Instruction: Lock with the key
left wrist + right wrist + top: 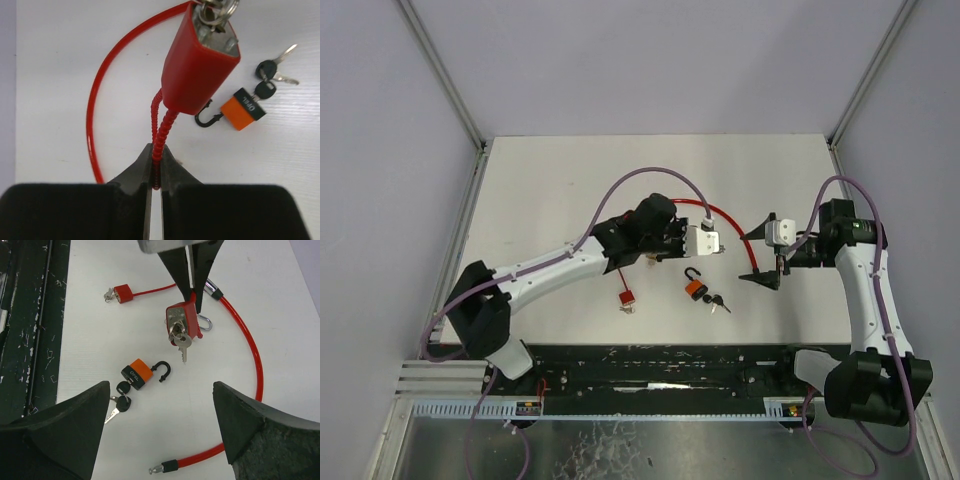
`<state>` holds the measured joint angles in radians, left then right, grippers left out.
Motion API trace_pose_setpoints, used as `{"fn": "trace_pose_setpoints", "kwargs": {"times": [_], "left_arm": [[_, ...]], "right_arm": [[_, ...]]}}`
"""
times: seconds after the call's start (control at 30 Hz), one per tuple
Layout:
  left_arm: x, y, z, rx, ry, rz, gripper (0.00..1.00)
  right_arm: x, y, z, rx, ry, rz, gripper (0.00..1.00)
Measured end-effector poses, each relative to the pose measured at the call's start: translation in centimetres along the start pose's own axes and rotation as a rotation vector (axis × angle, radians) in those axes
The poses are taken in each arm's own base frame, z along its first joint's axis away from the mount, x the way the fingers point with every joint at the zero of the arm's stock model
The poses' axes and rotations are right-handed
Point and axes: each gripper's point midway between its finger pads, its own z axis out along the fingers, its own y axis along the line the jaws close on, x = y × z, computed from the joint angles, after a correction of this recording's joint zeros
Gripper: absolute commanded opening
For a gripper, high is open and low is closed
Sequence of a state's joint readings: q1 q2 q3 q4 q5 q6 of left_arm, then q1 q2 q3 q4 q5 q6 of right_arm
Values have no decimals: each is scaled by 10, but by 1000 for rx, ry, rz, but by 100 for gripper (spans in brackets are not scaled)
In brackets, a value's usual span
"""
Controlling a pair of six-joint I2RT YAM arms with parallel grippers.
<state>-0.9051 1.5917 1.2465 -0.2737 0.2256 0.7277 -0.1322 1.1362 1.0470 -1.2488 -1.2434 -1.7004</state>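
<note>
Left tool (157, 159) pinches the ribbed cable (165, 131) of the red lock (200, 65), key (182, 344) inserted; right tool (160, 407) spread.

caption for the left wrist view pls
Left gripper pinches the red cable lock by its neck; open orange padlock and keys beyond

Bright, even, diffuse light falls from above, and shadows sit close under things. The white surface (570, 180) is nearly blown out in both wrist views, its grain barely showing. A faint, soft-edged grey shadow lies beneath the red padlock (197, 70). Small glints sit on its metal face and on the keys (181, 342). In the left wrist view the left end effector (156, 170) is underexposed, its housing a featureless black block along the bottom edge, while the ribbed red cable (159, 140) stays legible. The right end effector (160, 390) shows its fingers (60, 435) as dark, slightly soft masses in the lower corners. The orange padlock (136, 374) is sharp. In the top view the enclosure's posts splay toward the upper corners.
</note>
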Motion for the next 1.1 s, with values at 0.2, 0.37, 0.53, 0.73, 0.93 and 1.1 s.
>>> {"fn": "trace_pose_setpoints", "kwargs": {"times": [0.2,0.37,0.53,0.73,0.93,1.1], "left_arm": [[5,26,17,-7,41,149,0],[13,45,29,-35,79,239,0],[22,52,30,-63,106,271,0],[34,39,23,-62,91,302,0],[19,37,9,-82,15,353,0],[10,40,8,-106,-28,385,0]], "right_arm": [[-1,-19,-1,33,19,-8,88],[2,-35,7,66,37,35,87],[13,-36,13,75,30,81,88],[39,-26,23,71,22,172,87],[48,-33,31,98,-22,216,85],[52,-32,42,74,-63,267,80]]}}
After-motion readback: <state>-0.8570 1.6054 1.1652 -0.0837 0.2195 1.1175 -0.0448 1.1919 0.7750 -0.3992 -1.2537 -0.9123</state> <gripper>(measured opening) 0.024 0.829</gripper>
